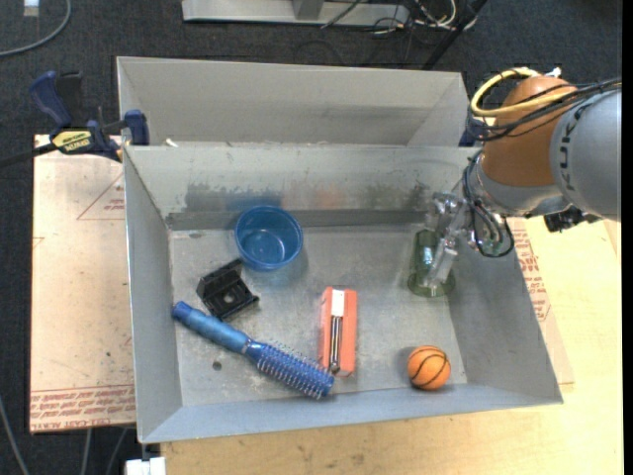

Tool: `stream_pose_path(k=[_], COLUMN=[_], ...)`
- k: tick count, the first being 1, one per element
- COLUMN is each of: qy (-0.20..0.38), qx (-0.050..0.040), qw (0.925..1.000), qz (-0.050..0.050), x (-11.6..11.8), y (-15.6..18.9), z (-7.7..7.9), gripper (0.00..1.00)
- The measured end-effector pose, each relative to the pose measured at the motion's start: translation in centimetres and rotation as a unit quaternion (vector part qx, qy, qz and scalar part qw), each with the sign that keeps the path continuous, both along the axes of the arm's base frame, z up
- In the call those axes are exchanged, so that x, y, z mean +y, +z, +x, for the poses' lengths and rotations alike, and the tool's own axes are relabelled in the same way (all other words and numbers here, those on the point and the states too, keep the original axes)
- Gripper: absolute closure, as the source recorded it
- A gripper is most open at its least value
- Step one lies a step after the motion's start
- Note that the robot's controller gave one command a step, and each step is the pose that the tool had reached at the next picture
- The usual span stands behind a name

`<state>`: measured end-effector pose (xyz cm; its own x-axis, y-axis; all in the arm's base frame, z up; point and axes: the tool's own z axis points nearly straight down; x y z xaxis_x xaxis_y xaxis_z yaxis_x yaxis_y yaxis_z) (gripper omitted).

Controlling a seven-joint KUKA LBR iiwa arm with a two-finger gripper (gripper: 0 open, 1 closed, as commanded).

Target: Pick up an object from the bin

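I saw the gripper (447, 250) low at the right side of the bin (148, 295), over a clear glass (427, 277) standing upright near the right wall, long axis vertical, mouth up, the gripper's opening I could not tell

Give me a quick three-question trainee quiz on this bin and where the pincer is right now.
1. True or false: the blue cup stands mouth up.
2. The pincer hangs over: A blue cup, B clear glassy thing by the right wall, C black part.
3. What lies between the blue hairbrush and the orange ball?
Key: 1 true; 2 B; 3 the orange packet.
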<state>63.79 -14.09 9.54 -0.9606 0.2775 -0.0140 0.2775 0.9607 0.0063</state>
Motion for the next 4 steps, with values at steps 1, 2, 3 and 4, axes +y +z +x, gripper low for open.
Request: stream_pose_path(k=[1,2,3,4], qy=[0.055,0.055,0.045,0.022], qx=[-0.0120,-0.0120,-0.0149,-0.0208], qw=[0.9984,0.9984,0.9989,0.9995], qz=[0.000,0.000,0.002,0.004], x=[-0.23,-0.23,-0.37,-0.33], y=[-0.69,-0.69,-0.67,-0.70], z=[0.57,0.57,0.64,1.14], gripper=[1.00,1.00,1.00,1.00])
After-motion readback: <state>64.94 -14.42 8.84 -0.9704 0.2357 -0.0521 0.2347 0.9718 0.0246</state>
